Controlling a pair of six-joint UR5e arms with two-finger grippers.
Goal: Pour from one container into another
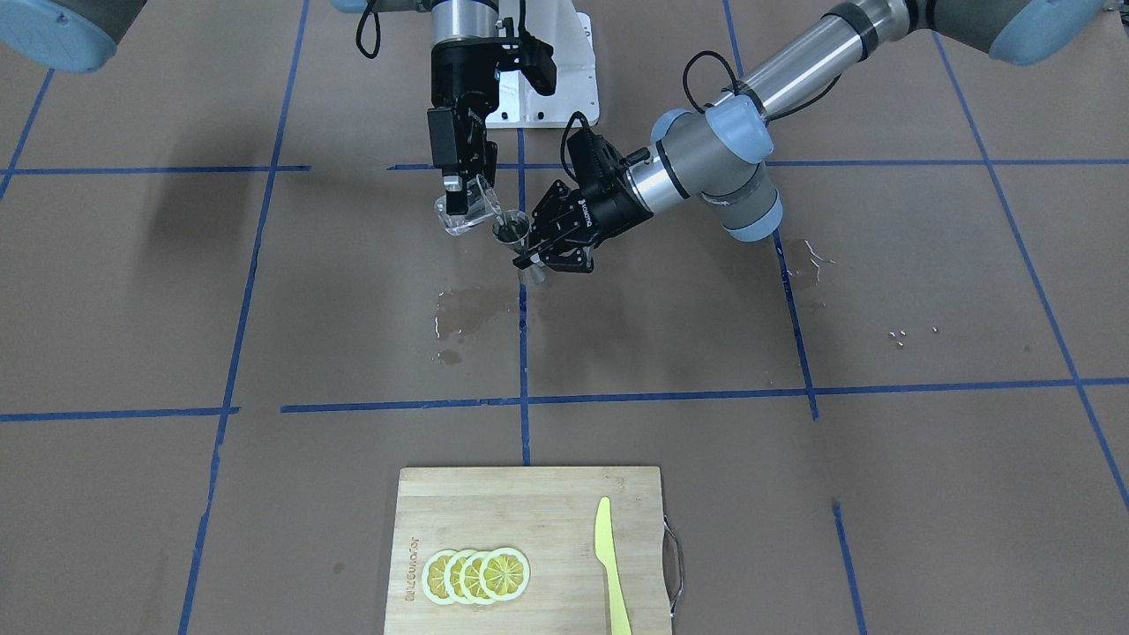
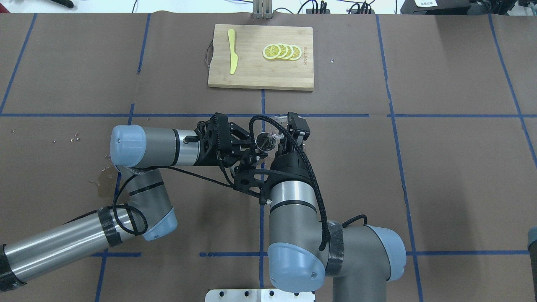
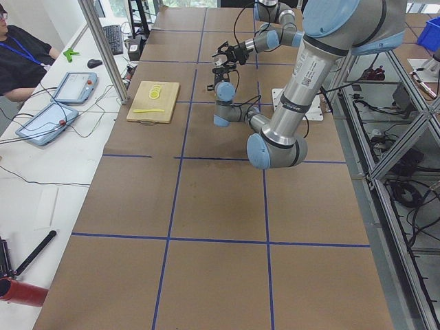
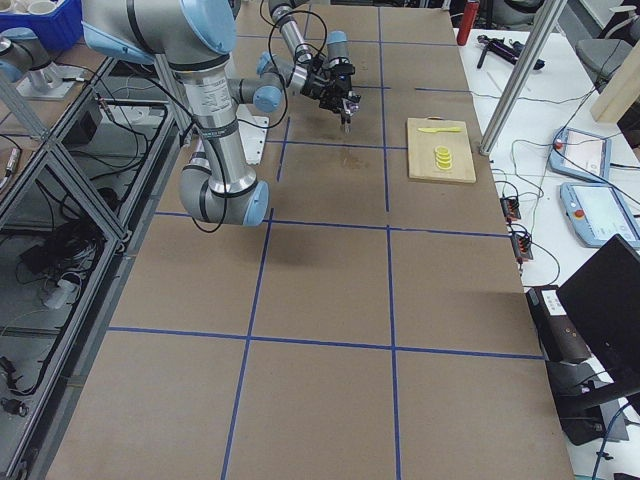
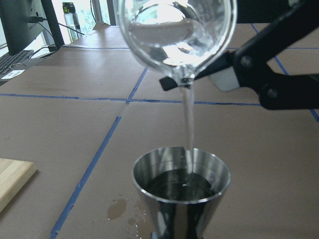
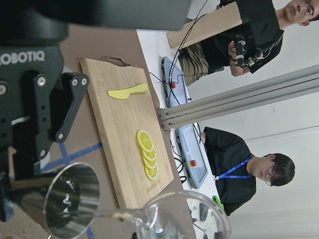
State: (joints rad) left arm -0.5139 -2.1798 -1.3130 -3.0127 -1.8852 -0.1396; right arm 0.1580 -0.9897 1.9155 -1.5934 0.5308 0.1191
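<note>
The right gripper is pinched on a clear glass beaker, its fingers pressed against the glass wall, and holds it tipped well over with the pouring lip pointing down. A thin stream of water runs from the lip straight into the open top of a steel jigger, which stands upright just under and beside the beaker's lip without touching it. The left gripper reaches in from the side and is clamped around the jigger's narrow waist, keeping it raised above the table. In the left wrist view the jigger's upper cup holds liquid partway up, the surface dark below the rim, and some water is left in the beaker. Both containers hang over the middle of the table's width, on the robot's half, close to where two blue tape lines cross. On the brown paper below and a little toward the operators' edge lies a wet patch with a few smaller spots beside it. Well apart, at the middle of the operators' edge, sits a wooden cutting board with a metal handle on one short side; a row of four overlapping lemon slices lies on it, and a yellow knife lies beside them, apart from the slices. Beyond that edge, two people sit at a side table with tablets.
</note>
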